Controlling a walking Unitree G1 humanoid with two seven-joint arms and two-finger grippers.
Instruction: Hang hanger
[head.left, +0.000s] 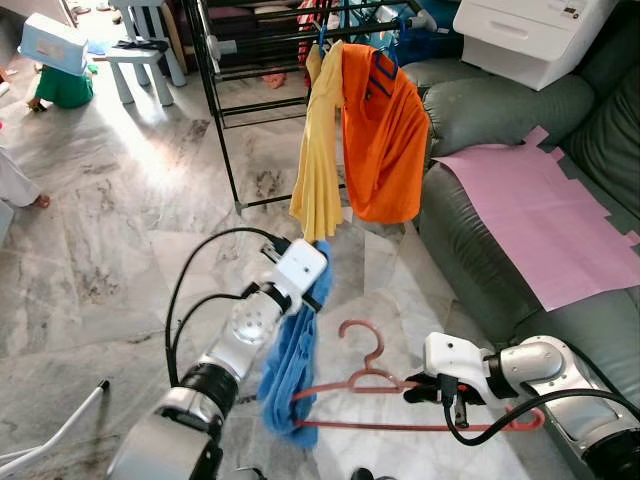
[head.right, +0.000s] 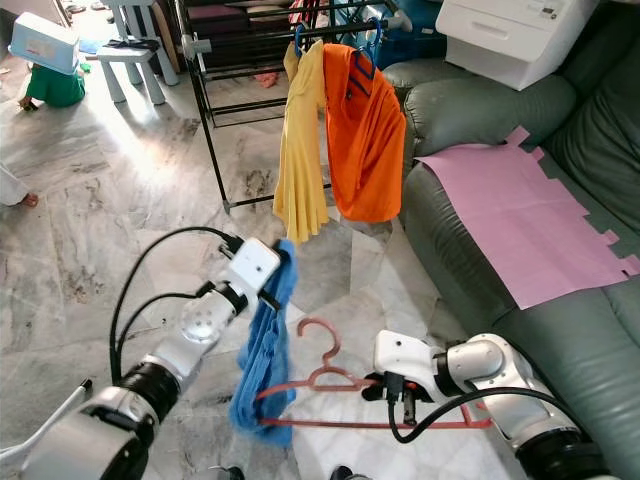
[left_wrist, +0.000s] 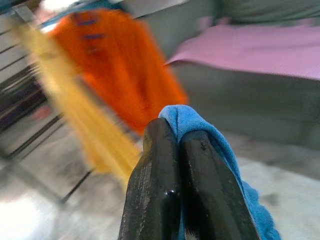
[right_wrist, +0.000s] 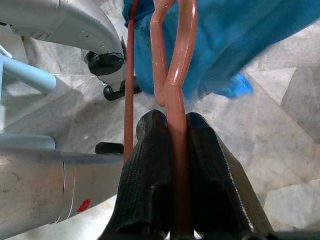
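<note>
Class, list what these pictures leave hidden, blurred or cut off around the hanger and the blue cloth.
- Red hanger: in the left eye view, its left end is covered by the blue cloth.
- Left wrist view: orange shirt motion-blurred.
- Left gripper: its fingers hide the pinched fabric.
- Right gripper: finger bases cut off by the bottom edge of the wrist view.

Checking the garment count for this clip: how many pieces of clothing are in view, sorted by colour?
Yellow: 1, the yellow garment hanging on the rack.
Orange: 1, the orange shirt hanging beside it.
Blue: 1, the blue cloth pinched in the left pincer and draped on the red hanger that the right pincer grips.
Total: 3.
</note>
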